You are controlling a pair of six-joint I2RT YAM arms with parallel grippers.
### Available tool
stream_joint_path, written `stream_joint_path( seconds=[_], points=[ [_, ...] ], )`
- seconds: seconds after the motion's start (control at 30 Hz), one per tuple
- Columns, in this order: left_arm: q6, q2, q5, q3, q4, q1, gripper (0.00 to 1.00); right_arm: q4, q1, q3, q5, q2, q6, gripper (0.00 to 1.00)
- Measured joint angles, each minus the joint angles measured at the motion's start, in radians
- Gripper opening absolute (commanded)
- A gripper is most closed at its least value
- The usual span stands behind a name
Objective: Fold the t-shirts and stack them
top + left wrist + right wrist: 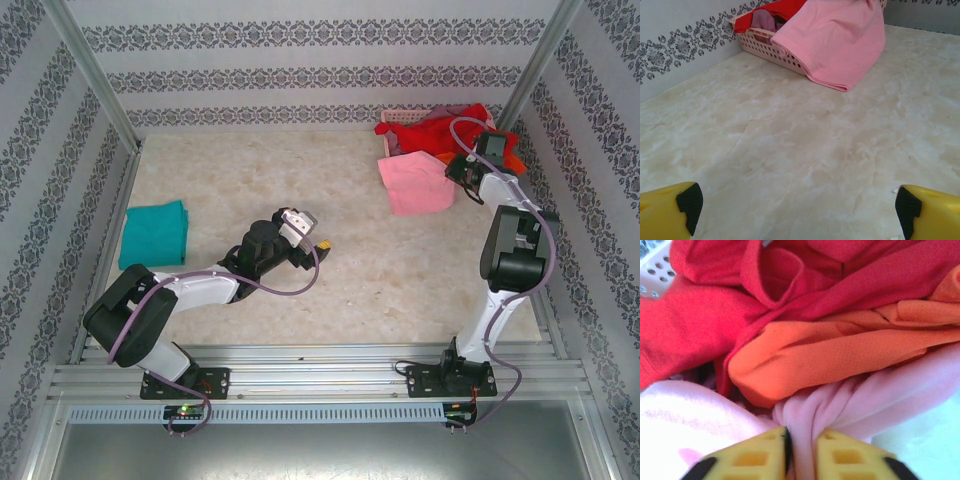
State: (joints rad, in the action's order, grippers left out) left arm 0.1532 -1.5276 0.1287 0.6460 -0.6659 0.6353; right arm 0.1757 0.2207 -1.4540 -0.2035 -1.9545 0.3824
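Stretches the left arm (pixel 200 290) low across the near tabletop (pixel 380 270), toward the middle. Holds the left jaws spread wide over bare marbled surface, one yellow fingertip (pixel 665 212) at each lower corner of the left wrist view, nothing between them. Shows the teal shirt (pixel 153 232) folded flat by the left edge, well apart from the left jaws. Stands the right arm (pixel 510 250) upright on the right side, reaching toward the far right corner. Pinches a bunched fold of the pink shirt (pixel 850 405) in the right jaws, pressed close on the cloth with only that fold between them. Drapes the pink shirt over the near rim of the basket (pixel 770 50) and down onto the tabletop, its lower part lying flat just in front. Heaps the red shirt (pixel 700 325) on top inside the basket, with the orange shirt (pixel 840 350) crumpled below it and touching the pink fold. Tucks the mauve shirt (pixel 762 20) under the red one near the basket's rim, as seen from the left wrist. Sets the basket in the far right corner, near the patterned wall (pixel 300 60).
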Motion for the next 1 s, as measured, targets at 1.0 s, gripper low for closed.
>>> stream_joint_path(
  seconds=[1.0],
  points=[
    [0.000,-0.034,0.026,0.004,-0.024,0.000,1.00,-0.190,-0.005,0.021,-0.076,0.285,0.129,0.00]
  ],
)
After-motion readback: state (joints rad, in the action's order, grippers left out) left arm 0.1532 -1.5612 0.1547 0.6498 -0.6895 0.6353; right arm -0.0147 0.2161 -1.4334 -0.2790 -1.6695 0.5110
